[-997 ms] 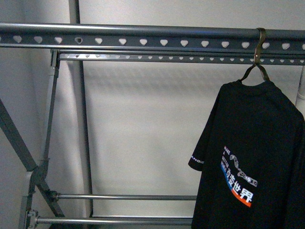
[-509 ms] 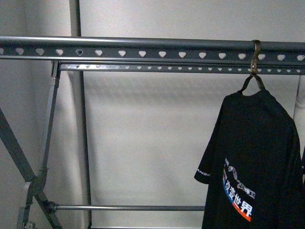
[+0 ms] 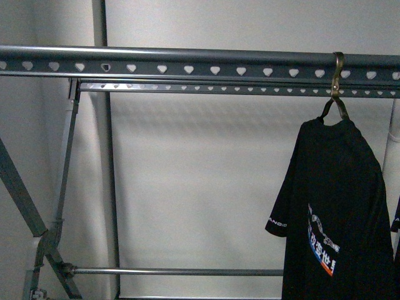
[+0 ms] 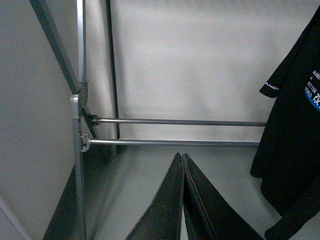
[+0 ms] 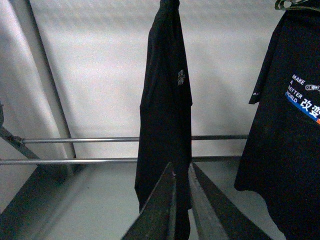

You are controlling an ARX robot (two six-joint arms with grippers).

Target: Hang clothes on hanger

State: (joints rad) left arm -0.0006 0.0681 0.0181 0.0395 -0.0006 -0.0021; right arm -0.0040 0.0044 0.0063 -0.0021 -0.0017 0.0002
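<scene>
A black T-shirt (image 3: 340, 206) with an orange-and-blue graphic hangs from a brass hook (image 3: 338, 75) on the grey rack's top rail (image 3: 187, 62), which has a row of heart-shaped holes. In the right wrist view my right gripper (image 5: 181, 167) is shut on the lower edge of a black T-shirt (image 5: 165, 100) seen edge-on. A second black shirt (image 5: 290, 125) with the graphic hangs beside it. My left gripper (image 4: 181, 156) is shut and empty, apart from the shirt (image 4: 295, 130) at that view's edge. Neither gripper shows in the front view.
The rack's crossed legs (image 3: 25, 206) stand at the left, with two low horizontal bars (image 3: 175, 272) across the back. A second punched rail (image 3: 237, 89) runs just under the top one. A white wall is behind. A sliver of another sleeve (image 3: 396, 220) shows at the far right.
The hanging T-shirt has turned on its hook, so its graphic looks narrower, and it sits a little further right. The rack has shifted slightly lower in the front view.
</scene>
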